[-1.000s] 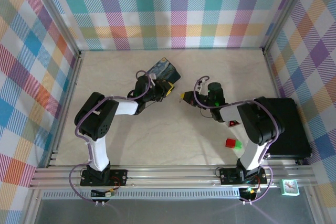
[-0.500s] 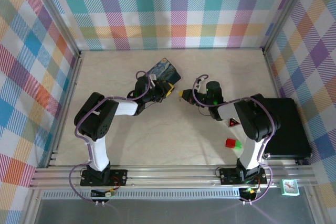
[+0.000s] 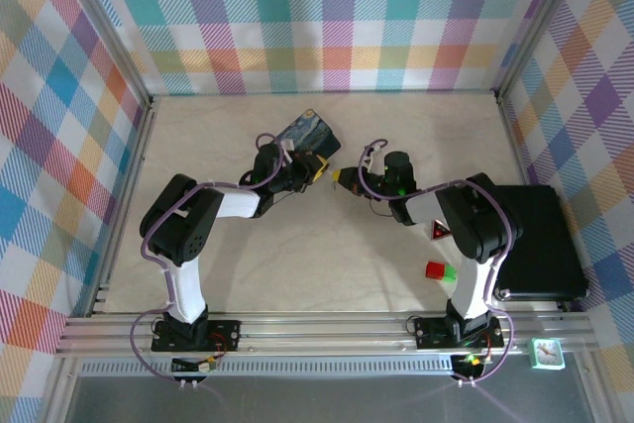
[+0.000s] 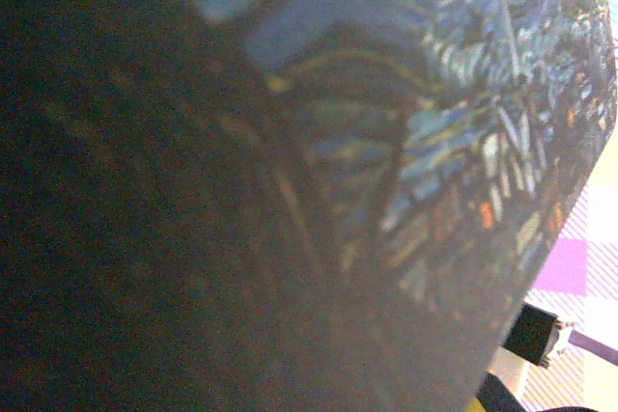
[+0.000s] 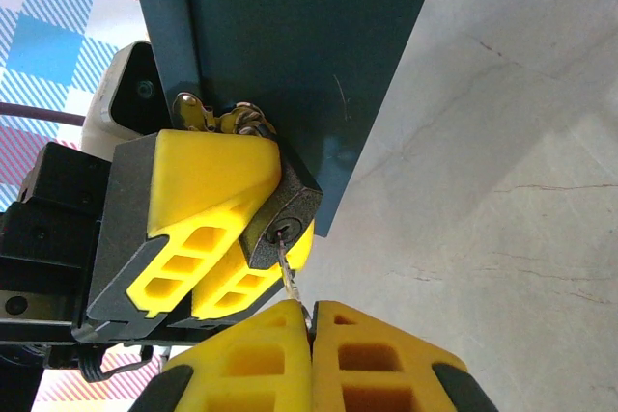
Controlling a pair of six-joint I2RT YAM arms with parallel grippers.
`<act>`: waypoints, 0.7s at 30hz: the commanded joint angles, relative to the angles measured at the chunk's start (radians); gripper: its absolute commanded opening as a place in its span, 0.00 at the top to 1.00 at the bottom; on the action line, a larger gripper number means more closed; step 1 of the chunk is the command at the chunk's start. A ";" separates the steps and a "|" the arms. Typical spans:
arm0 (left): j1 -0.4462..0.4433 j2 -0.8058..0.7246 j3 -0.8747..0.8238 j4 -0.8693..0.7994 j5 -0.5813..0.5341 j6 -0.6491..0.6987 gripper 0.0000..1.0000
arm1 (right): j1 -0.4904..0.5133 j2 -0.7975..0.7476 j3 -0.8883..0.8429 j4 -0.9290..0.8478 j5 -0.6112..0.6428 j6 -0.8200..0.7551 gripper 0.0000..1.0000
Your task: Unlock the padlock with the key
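The padlock [image 5: 280,224], small with a black body, sits clamped between the yellow fingers [image 5: 208,190] of my left gripper [image 3: 317,167], its keyhole facing my right gripper. Silvery links of its shackle end [image 5: 227,121] show above those fingers, against the blue tin. The key [image 5: 291,275] is a thin silvery blade. Its tip is in the keyhole and its other end is pinched in my right gripper [image 5: 311,320], which is shut on it. In the top view my right gripper [image 3: 343,177] stands just right of the left one, near the table's middle.
The blue starry-night tin [image 3: 309,134] stands right behind the left gripper and is pressed close to the left wrist camera [image 4: 463,142]. A black case [image 3: 540,240] lies at the right edge. Red and green blocks [image 3: 437,270] sit by the right arm's base.
My right gripper has crept left and slightly farther back with the key, closing on the padlock. The left arm has held still.
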 commanded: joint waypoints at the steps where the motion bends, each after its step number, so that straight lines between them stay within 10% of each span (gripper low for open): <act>1: -0.005 -0.017 -0.013 0.034 0.031 -0.016 1.00 | 0.007 0.017 0.040 0.045 -0.029 0.024 1.00; 21: -0.057 -0.007 -0.052 0.059 0.111 0.069 1.00 | -0.029 0.009 0.168 -0.163 -0.140 0.164 1.00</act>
